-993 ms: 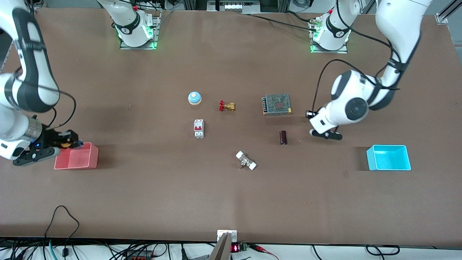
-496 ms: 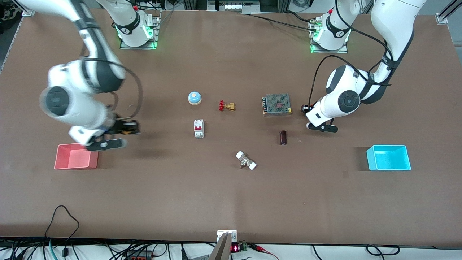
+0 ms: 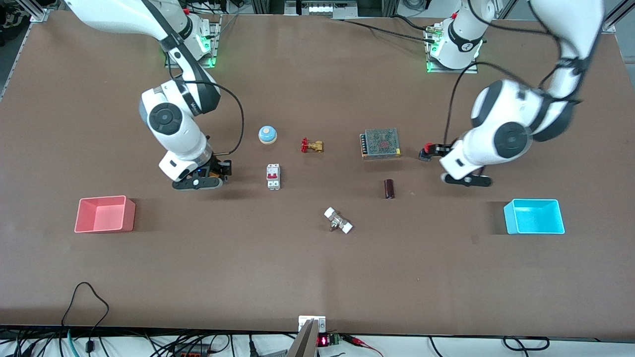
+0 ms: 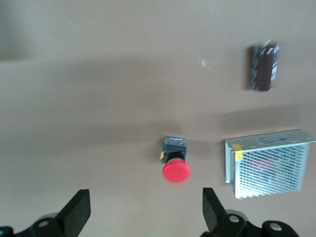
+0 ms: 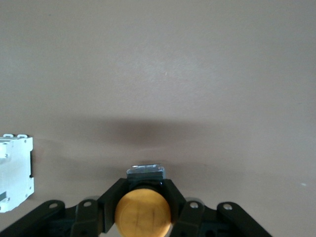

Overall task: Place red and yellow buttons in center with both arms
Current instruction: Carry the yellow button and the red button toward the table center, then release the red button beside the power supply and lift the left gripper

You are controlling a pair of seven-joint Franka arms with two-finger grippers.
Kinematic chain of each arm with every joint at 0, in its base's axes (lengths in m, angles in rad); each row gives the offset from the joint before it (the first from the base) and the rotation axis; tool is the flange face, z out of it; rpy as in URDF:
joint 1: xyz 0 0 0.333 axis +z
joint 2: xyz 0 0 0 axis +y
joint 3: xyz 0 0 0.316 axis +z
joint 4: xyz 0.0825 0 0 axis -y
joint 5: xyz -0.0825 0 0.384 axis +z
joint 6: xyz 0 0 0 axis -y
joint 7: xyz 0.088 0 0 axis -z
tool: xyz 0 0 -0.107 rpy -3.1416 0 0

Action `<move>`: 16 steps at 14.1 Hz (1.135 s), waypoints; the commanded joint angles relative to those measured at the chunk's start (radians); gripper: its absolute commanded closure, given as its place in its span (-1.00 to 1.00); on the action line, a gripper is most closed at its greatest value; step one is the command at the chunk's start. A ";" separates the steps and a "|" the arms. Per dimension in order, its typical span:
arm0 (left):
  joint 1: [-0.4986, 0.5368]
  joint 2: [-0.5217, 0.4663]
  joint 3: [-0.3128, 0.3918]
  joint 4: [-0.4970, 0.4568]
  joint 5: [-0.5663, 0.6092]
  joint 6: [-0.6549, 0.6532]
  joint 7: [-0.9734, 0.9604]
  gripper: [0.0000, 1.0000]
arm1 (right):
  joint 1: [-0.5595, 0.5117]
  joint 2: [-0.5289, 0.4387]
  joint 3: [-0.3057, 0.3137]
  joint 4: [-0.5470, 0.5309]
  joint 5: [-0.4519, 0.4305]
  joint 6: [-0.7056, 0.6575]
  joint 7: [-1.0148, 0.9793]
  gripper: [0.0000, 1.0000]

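The red button (image 3: pixel 427 150) already rests on the table (image 3: pixel 317 277), just beside the metal mesh power supply (image 3: pixel 381 143) on the side toward the left arm's end, and free of any grip. The left gripper (image 4: pixel 143 222) hangs above it with its jaws spread wide and nothing between them; in the left wrist view the red cap lies on the bare table between the two fingertips (image 4: pixel 79 210) but clear of both. That half of the job looks done, though the spot is off toward the left arm's end and not truly central.

The yellow button (image 5: pixel 143 210) is clamped in the right gripper (image 3: pixel 218 171), low over the table beside the white breaker (image 3: pixel 273 176), toward the right arm's end. Whether its black body touches the surface I cannot tell. What is left, by my judgement, is to set it down and let go.

The pink tray (image 3: pixel 104 214) and cyan tray (image 3: pixel 534 216) sit empty at the two ends. The blue bell (image 3: pixel 267 134), brass valve (image 3: pixel 312 146), dark cylinder (image 3: pixel 389 189) and white fitting (image 3: pixel 338 220) lie around the middle
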 commanded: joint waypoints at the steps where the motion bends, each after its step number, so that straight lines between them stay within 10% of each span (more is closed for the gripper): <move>1: 0.008 0.010 -0.005 0.217 0.111 -0.173 -0.002 -1.00 | -0.004 0.005 0.001 -0.056 -0.026 0.106 0.022 0.28; 8: 0.076 0.012 0.000 0.547 0.125 -0.371 0.185 -1.00 | -0.007 0.031 -0.001 -0.050 -0.040 0.115 0.023 -0.05; 12: 0.098 0.018 0.001 0.549 0.119 -0.393 0.217 -1.00 | -0.007 0.031 0.001 -0.027 -0.040 0.111 0.015 -0.79; 16: -0.073 -0.100 0.284 0.421 -0.042 -0.292 0.266 -1.00 | -0.012 0.005 0.011 0.150 -0.013 -0.117 -0.003 -1.00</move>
